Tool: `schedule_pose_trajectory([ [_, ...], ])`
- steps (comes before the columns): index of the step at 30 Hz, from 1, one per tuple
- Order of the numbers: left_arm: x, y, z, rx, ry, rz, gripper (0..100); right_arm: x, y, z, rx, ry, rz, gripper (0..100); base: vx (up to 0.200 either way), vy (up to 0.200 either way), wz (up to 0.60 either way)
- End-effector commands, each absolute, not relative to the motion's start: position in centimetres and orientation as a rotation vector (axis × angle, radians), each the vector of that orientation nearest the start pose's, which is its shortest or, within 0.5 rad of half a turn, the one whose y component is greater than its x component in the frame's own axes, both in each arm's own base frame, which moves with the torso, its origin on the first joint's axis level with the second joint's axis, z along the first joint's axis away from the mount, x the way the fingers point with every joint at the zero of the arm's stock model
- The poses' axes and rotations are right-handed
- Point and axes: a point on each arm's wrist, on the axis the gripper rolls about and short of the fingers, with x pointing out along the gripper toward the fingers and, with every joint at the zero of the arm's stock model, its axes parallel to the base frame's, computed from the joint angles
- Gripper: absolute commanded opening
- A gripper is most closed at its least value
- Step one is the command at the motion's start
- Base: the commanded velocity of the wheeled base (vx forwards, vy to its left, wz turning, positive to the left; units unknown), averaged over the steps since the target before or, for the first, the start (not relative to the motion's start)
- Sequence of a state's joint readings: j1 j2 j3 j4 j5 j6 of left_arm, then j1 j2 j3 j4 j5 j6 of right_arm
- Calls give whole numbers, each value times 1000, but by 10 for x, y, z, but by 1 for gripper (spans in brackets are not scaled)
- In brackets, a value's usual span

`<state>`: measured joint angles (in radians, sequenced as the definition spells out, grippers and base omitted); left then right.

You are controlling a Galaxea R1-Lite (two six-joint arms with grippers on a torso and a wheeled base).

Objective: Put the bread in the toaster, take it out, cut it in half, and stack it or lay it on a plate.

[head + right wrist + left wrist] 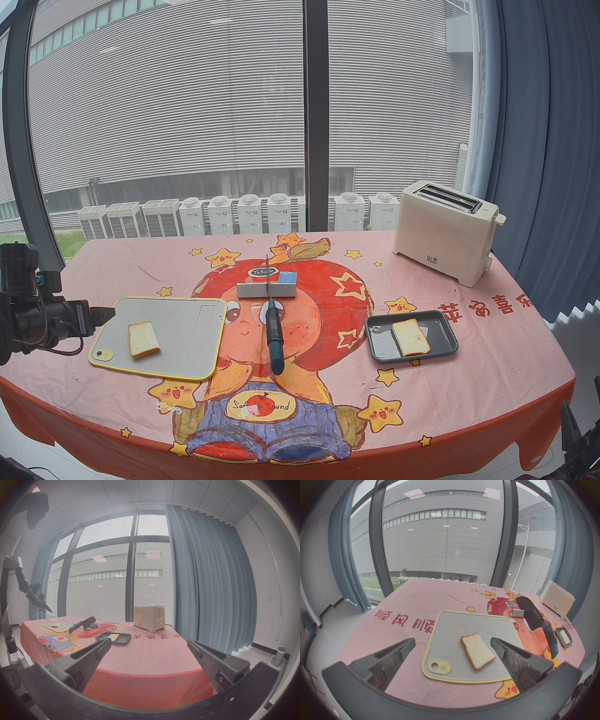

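Bread slice (144, 339): lying flat on cutting board (187, 350), near left claw (452, 642), which is hovering at the board's edge, jaws apart. Right claw (149, 643): hanging beyond the surface (475, 387), also gaping.

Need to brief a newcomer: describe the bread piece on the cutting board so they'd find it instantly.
On the pink cartoon tablecloth, find the grey, yellow-rimmed cutting board on the robot's left. The bread piece lies flat on it, unlike the other piece, which sits in the dark tray.
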<state>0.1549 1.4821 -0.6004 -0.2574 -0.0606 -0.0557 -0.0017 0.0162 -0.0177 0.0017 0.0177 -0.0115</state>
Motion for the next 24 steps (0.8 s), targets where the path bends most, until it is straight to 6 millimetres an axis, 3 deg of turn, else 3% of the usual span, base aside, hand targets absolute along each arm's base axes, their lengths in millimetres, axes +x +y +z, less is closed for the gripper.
schedule_pose_trajectory([
  [1,233,42,139,-135,672,137,100,-23,0,75,-12,3,17,100,0,0,0],
  [24,255,45,112,-139,778,135,100,-23,0,75,-12,3,17,100,0,0,0],
])
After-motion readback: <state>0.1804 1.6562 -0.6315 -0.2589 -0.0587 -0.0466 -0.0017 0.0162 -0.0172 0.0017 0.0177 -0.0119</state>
